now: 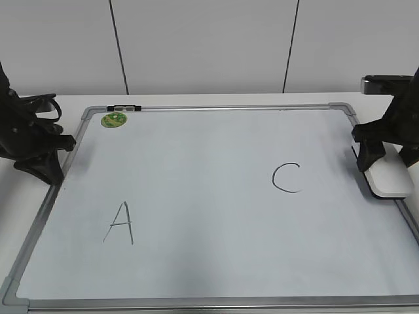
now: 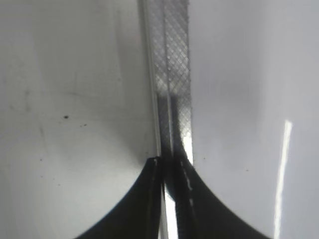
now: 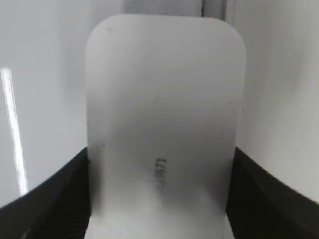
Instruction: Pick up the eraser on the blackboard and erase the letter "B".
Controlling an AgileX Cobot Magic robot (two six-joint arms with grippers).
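Note:
The blackboard (image 1: pixel 209 163) lies flat, with a silver frame. A black "A" (image 1: pixel 120 224) is at its lower left and a black "C" (image 1: pixel 287 178) at its right. No letter "B" shows; the surface between them is bare. The white eraser (image 1: pixel 391 180) is held above the board's right edge. My right gripper (image 1: pixel 387 160) straddles it, and in the right wrist view the fingers (image 3: pixel 159 199) press both sides of the eraser (image 3: pixel 162 99). My left gripper (image 1: pixel 49 167) is shut and empty over the board's left frame (image 2: pixel 172 74), fingertips (image 2: pixel 169 164) together.
A small round green magnet (image 1: pixel 113 120) sits at the board's top left corner. A short black and white piece (image 1: pixel 124 106) lies on the top frame beside it. The white table surrounds the board, with a white panelled wall behind.

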